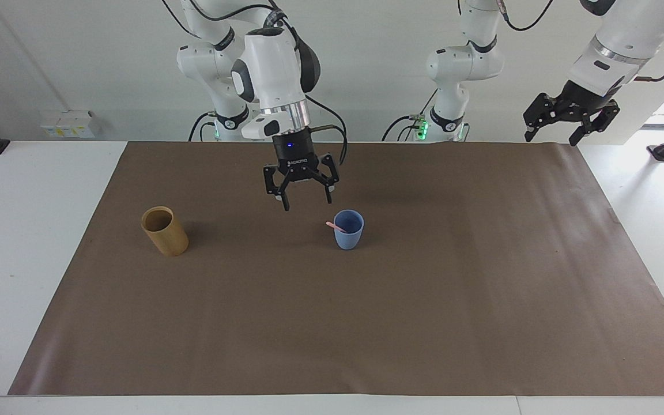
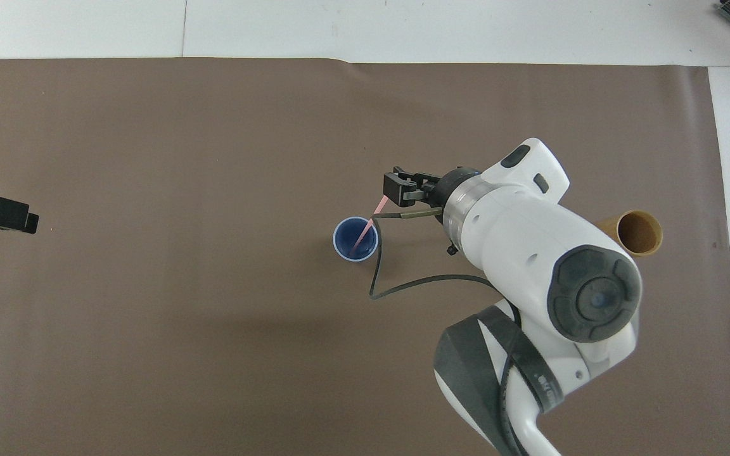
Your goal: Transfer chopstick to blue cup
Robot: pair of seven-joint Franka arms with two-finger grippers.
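Item 1, tan cup (image 1: 165, 231): bamboo-coloured cylinder, upright on the brown mat (image 1: 332, 323) that covers the white desk (image 1: 26, 230), standing toward the right arm's end at about 9 o'clock from the mat's centre in the facing view. Item 2, right gripper (image 1: 307, 205): raised over bare mat between the tan cup and the blue cup, at roughly 10 o'clock from the blue cup in the facing view; fingers spread wide, holding nothing, clear of the chopstick. Item 3, chopstick (image 1: 336, 227): pale pink stick, lower end inside the blue cup, leaning on the rim with its upper end poking out toward the right arm's end; in the overhead view it points to about 1 o'clock from the cup's mouth (image 2: 368, 223). Item 4, blue cup (image 1: 349, 229): small light-blue tumbler, upright near the mat's middle, well apart from the tan cup. Item 5, left gripper (image 1: 554, 137): waiting high over the middle of the mat's side at the left arm's end, at about 2 o'clock in the facing view; fingers wide, empty.
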